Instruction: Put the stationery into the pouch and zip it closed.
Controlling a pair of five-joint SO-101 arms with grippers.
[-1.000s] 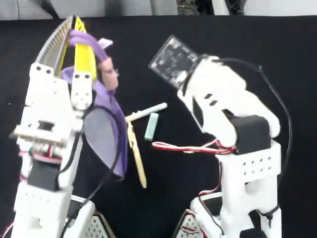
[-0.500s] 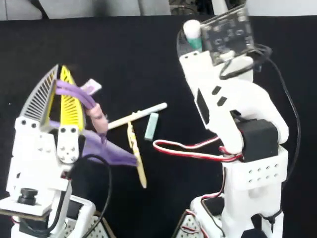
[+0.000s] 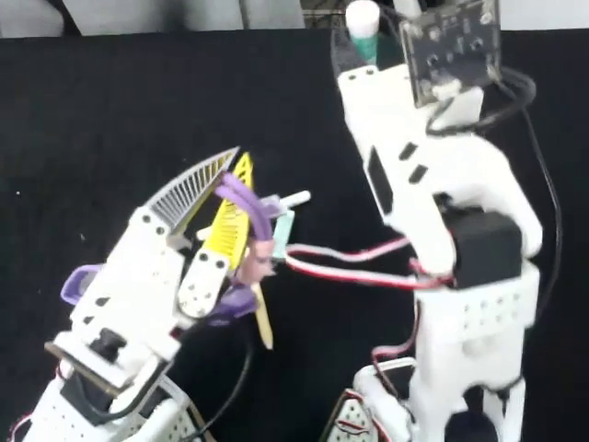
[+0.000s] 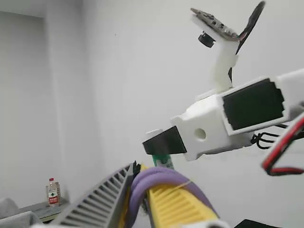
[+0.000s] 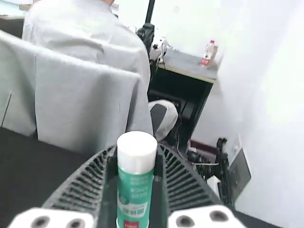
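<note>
Here, from above, we see 2 arms at a black table [image 3: 110,110], and we place everything by the mint eraser [image 3: 282,232] lying near its middle.

Just left of the eraser, the left gripper [image 3: 239,158] is held high, its grey and yellow jaws pinched together on a fold of the purple pouch [image 3: 243,199]. The rest of the pouch bunches beneath that arm, further left of the eraser, and we cannot tell where its opening faces.

Just beyond the eraser lies a white pen [image 3: 295,198]. A pale stick [image 3: 264,324], perhaps a pencil or ruler, lies on the eraser's near side.

Right of the eraser and well beyond it, the right gripper [image 3: 361,32] is raised high, clamped around a green glue stick [image 3: 364,48] with a white cap.

We judge that 1 item is picked up and none is packed yet. Next, the glue stick must come down to the pouch mouth, which the left arm needs to present open.

Compared with 1 second ago, the left arm has come down a little and swung toward the eraser. The right arm has risen from a low crouch.
</note>
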